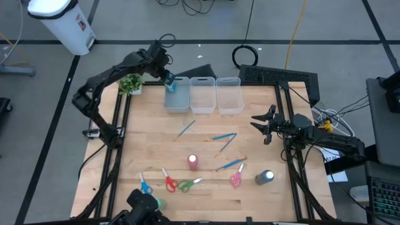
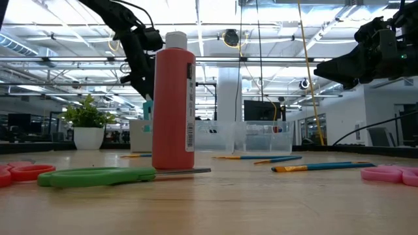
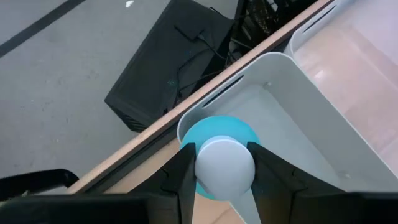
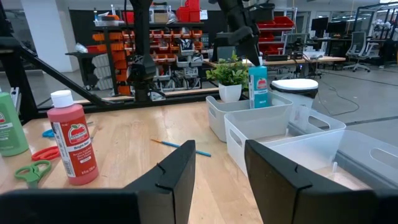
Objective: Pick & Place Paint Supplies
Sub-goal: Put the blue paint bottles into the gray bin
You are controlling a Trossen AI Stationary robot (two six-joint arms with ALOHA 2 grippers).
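Left gripper: pinching the blue paint bottle by its sides, white cap between the fingers; held upright above the far end of the left bin, at the table's far left.
Right gripper: fingers spread, holding nothing, hovering over the right edge of the table.
Bins: middle bin and right bin stand in a row just right of the left one.
Potted plant: far left corner, beside the left bin.
Red paint bottle: upright, centre of the table.
Grey paint bottle: upright, near right.
Green paint bottle: near left edge.
Scissors, near row: blue scissors, red scissors, green scissors, pink scissors.
Brushes: several, scattered flat between the bins and the scissors.
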